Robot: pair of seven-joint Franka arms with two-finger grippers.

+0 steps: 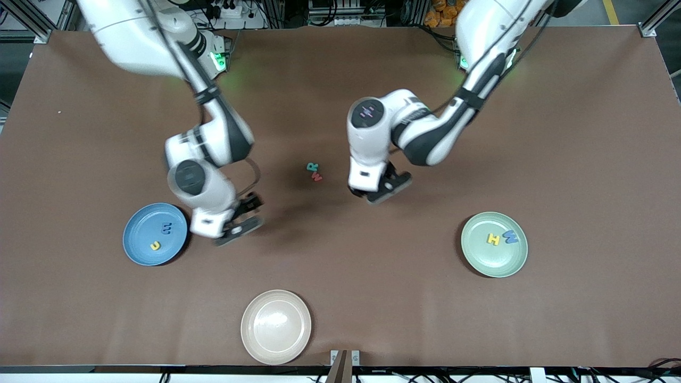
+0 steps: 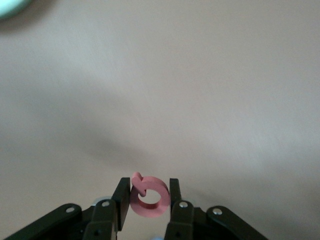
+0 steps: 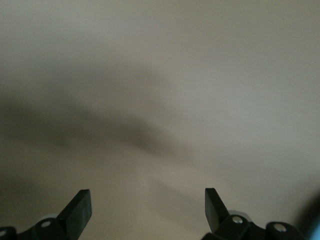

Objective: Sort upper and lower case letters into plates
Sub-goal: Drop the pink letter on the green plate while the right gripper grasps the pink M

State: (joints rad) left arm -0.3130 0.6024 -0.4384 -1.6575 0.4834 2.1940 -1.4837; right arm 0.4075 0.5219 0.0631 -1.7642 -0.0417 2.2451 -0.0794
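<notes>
Brown tabletop (image 1: pixel 585 133): teal R (image 1: pixel 312 167) touching red letter (image 1: pixel 317 177), centre. Left gripper (image 2: pixel 149 197) pinches pink round letter (image 2: pixel 148 197) over bare table; right gripper (image 3: pixel 147 210) agape, empty, 3 o'clock of blue plate (image 1: pixel 135 252). Beige plate (image 1: pixel 250 340) empty.

1. Front view: high across the counter (image 1: pixel 340 298), facing both arm bases, taking in the whole brown top.
2. Left wrist view: close above bare counter, looking down past the left tool (image 2: pixel 150 197).
3. Right wrist view: likewise close, past the right tool (image 3: pixel 147 207).
4. Shared by all: brown counter surface.
</notes>
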